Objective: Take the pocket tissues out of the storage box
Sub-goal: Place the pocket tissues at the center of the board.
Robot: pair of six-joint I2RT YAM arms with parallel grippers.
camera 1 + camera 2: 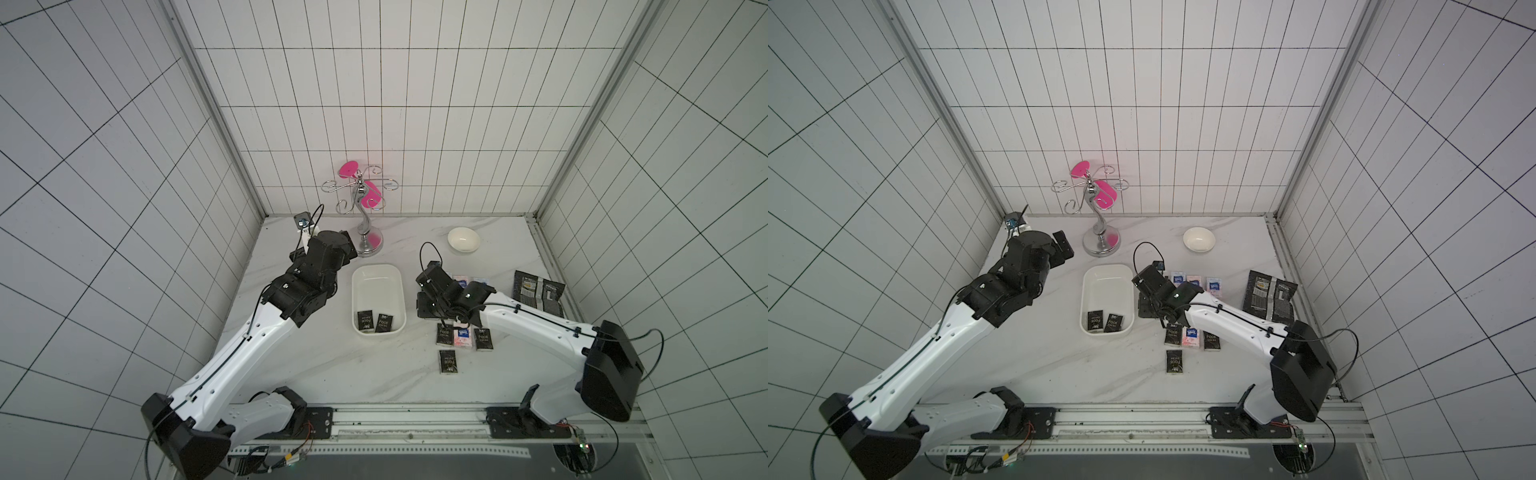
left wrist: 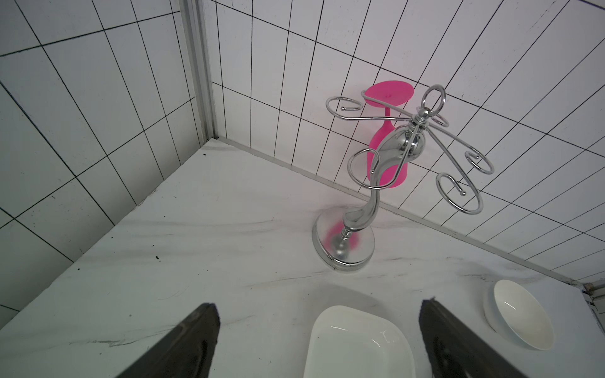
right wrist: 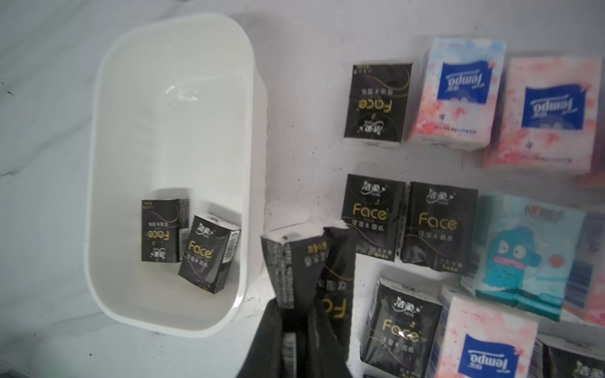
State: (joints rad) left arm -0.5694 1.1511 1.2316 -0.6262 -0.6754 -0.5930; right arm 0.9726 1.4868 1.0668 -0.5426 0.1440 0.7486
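Right gripper [image 3: 302, 311] pinches one black pack [image 3: 301, 261], lower middle of frame, just outside box [image 3: 95, 163]. We count two packs [image 3: 163, 230] left inside; others [image 3: 373, 216] lie on table [image 3: 304, 163]. Left gripper [image 2: 319, 304] spread, empty.

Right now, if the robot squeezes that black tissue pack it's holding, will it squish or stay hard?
Probably squishy: the black pack in the right end effector looks pinched and creased where it is gripped. Likely light too, since a pinch at one end seems enough to hold it. Its shiny wrapper might slip.
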